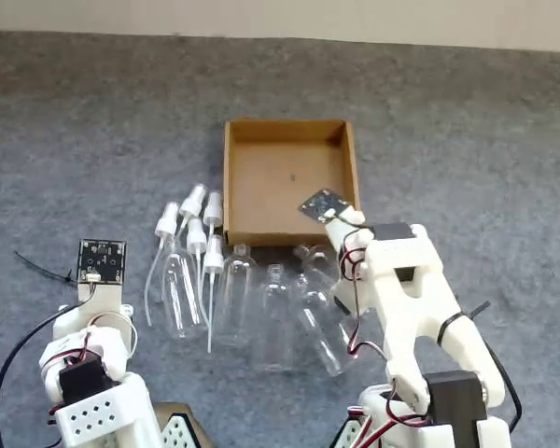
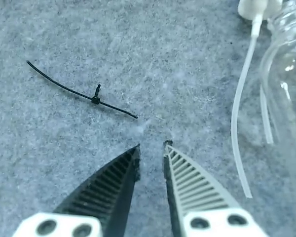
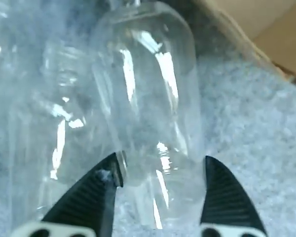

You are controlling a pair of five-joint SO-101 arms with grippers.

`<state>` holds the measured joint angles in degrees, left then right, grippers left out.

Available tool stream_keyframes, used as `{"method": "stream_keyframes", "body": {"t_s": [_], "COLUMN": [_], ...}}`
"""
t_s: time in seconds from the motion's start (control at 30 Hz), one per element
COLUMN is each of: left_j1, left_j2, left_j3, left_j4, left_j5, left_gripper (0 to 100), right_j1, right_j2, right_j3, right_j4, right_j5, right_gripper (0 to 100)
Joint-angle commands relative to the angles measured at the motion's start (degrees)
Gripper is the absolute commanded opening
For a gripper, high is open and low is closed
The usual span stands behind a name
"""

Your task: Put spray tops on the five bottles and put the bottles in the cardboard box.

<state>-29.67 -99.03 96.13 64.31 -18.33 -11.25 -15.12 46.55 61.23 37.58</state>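
The right hand (image 3: 163, 160) has its fingers apart, one on each side of a clear bottle (image 3: 148, 84) that lies on its side on the grey worktop (image 3: 256, 128). The bottle sits directly ahead of the hand and partly between the fingers. Its long axis runs straight away from the palm, so a squeeze would fall across its round body. Whether the pads already touch the plastic cannot be told. More bottles (image 1: 261, 303) lie beside it on one flank, and the cardboard box (image 3: 276, 24) is beyond it on the other flank.

The left hand (image 2: 152, 146) is low over bare worktop with only a narrow gap between its fingertips and nothing in them. A black cable tie (image 2: 96, 98) lies just ahead of it. The spray tops (image 1: 194, 219) lie ahead and to one side, so the left arm looks the nearer one for them, while the right arm is plainly nearer this bottle.
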Motion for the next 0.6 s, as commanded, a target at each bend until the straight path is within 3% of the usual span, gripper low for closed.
{"method": "stream_keyframes", "body": {"t_s": [0.0, 0.3, 0.4, 0.57], "left_j1": [0.7, 0.7, 0.7, 0.7], "left_j2": [0.0, 0.0, 0.0, 0.0], "left_j3": [1.4, 1.4, 1.4, 1.4], "left_j4": [0.3, 0.1, 0.2, 0.2], "left_j5": [-0.5, -0.5, -0.5, -0.5], "left_gripper": [8, 8, 8, 8], "right_j1": [0.7, 3.6, 12.9, 29.8], "right_j2": [-7.0, -33.5, -37.1, -31.7], "right_j3": [-0.5, -0.5, -0.6, -0.1], "right_j4": [5.1, 21.8, 23.3, 11.4], "right_j5": [0.1, 0.0, 0.3, 0.2], "right_gripper": [12.7, 12.7, 12.7, 12.7]}}
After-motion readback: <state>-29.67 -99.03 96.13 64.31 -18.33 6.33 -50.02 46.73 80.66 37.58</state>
